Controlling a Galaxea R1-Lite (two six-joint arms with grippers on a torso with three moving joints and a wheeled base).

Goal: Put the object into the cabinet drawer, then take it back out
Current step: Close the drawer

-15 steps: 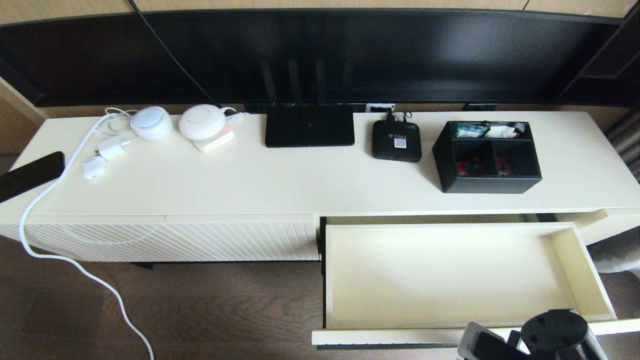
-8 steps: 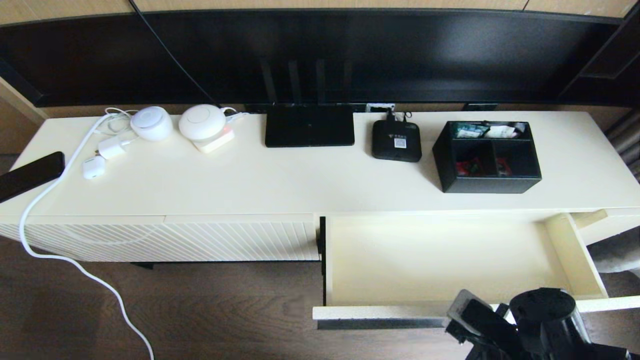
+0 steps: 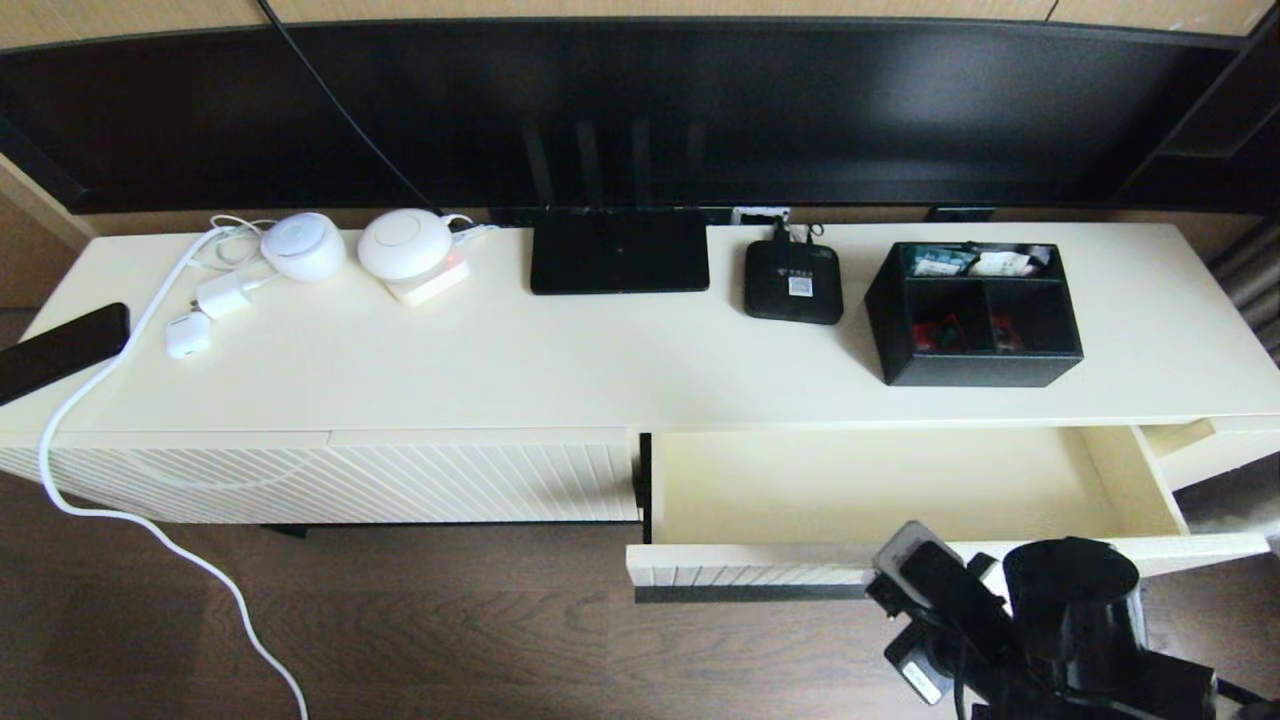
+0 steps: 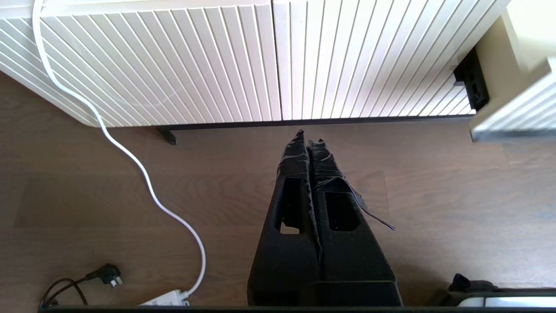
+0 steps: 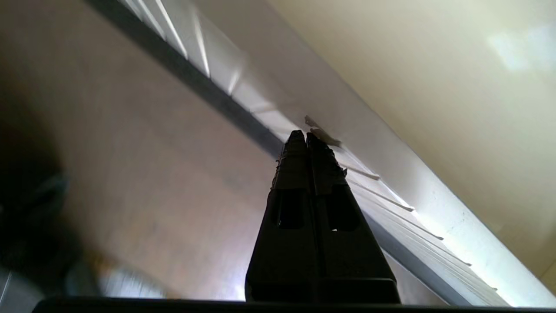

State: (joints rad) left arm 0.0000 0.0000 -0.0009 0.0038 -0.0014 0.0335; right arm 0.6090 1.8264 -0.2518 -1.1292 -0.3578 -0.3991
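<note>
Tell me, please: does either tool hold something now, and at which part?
Nothing is held. The right tool is shut and empty, its tips at the ribbed front of the cabinet drawer. The left tool is shut, empty, above the floor.

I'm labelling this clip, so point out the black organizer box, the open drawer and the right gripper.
Black organizer box [image 3: 975, 372]: head view, on its front wall.
Drawer [image 3: 745, 575]: head view, on its ribbed front panel.
Right gripper [image 5: 305, 135]: right wrist view, at the shut fingertips against the drawer front.

drawer [image 3: 860, 485] pushed further in, right tool [image 5: 306, 135] closed, advanced against its front
</note>
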